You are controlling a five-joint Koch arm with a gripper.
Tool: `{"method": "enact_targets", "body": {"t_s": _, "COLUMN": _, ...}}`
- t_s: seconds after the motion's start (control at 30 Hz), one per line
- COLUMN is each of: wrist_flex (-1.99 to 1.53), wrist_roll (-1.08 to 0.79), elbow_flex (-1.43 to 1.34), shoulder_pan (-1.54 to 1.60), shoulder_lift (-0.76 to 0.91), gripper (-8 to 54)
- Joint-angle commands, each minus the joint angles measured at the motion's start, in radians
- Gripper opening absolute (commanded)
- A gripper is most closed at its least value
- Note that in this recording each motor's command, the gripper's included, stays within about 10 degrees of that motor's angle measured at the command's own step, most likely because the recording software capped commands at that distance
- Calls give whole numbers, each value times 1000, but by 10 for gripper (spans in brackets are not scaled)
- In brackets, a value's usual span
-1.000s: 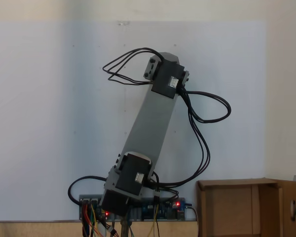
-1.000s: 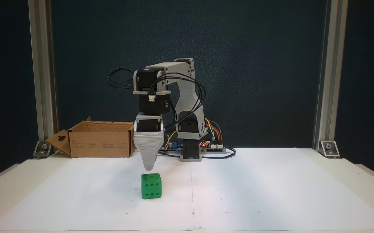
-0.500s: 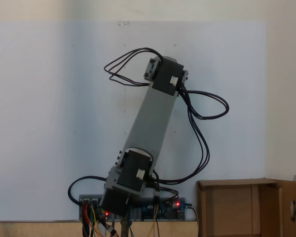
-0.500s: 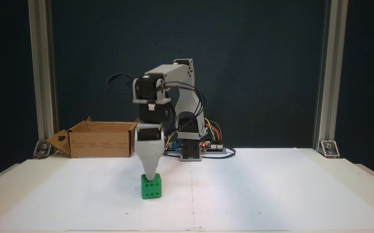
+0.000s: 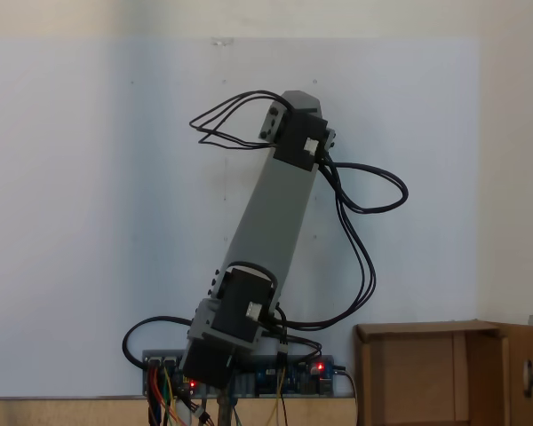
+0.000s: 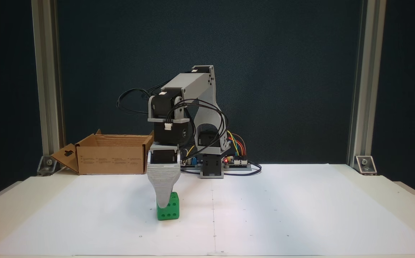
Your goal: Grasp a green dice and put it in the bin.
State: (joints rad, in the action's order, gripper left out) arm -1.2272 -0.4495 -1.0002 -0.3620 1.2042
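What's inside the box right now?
Nothing visible inside the bin; its lower interior is cut off or behind its front wall. The green dice sits on the white paper, gripper at it.

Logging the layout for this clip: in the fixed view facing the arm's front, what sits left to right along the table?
bin → green dice with the gripper down over it → arm base → controller board.

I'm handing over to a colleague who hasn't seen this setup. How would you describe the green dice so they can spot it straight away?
In a fixed view, start at the white sheet covering the table and follow the grey arm down to its gripper. The green dice sits on the sheet right at that tip, partly behind the grey jaw. It is the small bright green cube with darker pips, far smaller than the brown cardboard bin further back to the left.
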Motion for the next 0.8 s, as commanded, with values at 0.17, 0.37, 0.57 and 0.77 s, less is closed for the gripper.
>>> {"method": "enact_targets", "body": {"t_s": 0.17, "wrist_flex": 34, "wrist_roll": -74, "elbow_flex": -26, "shoulder_pan": 3, "shoulder_lift": -2, "gripper": 439}}
{"method": "enact_targets", "body": {"t_s": 0.37, "wrist_flex": 81, "wrist_roll": -74, "elbow_flex": -74, "shoulder_pan": 2, "shoulder_lift": -2, "gripper": 430}}
{"method": "enact_targets", "body": {"t_s": 0.57, "wrist_flex": 118, "wrist_roll": -74, "elbow_flex": -107, "shoulder_pan": -2, "shoulder_lift": -9, "gripper": 419}}
{"method": "enact_targets", "body": {"t_s": 0.77, "wrist_flex": 176, "wrist_roll": -74, "elbow_flex": -144, "shoulder_pan": -8, "shoulder_lift": -9, "gripper": 381}}
